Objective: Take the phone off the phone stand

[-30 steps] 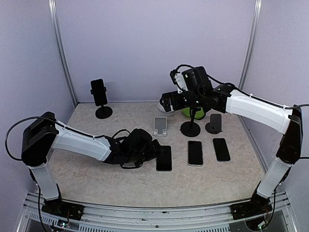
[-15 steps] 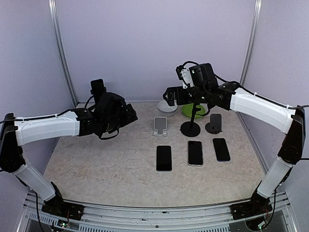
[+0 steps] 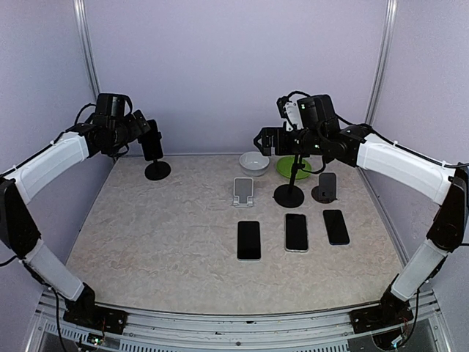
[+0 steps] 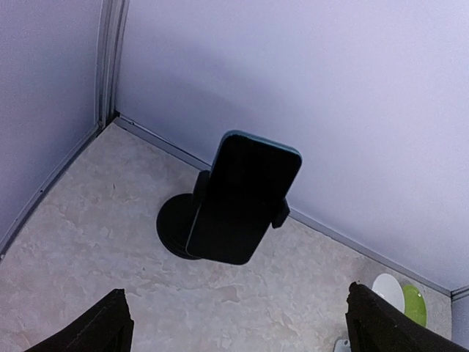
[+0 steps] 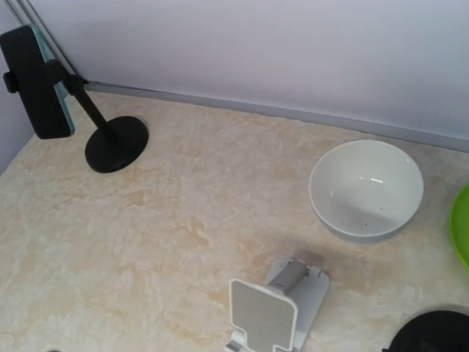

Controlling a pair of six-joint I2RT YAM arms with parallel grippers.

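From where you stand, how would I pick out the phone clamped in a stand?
Look to the far left corner of the table. There a black phone is clamped upright on a black stand with a round base. Unlike it, three phones lie flat in a row near the front.

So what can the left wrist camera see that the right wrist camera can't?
Only the left wrist view shows the left gripper, its fingers spread wide at the bottom corners, and the broad dark face of the phone. Only the right wrist view clearly shows the white stand and a second black base in its bottom corner. Both show the phone clamped in its black stand, plus the white bowl and the green plate.
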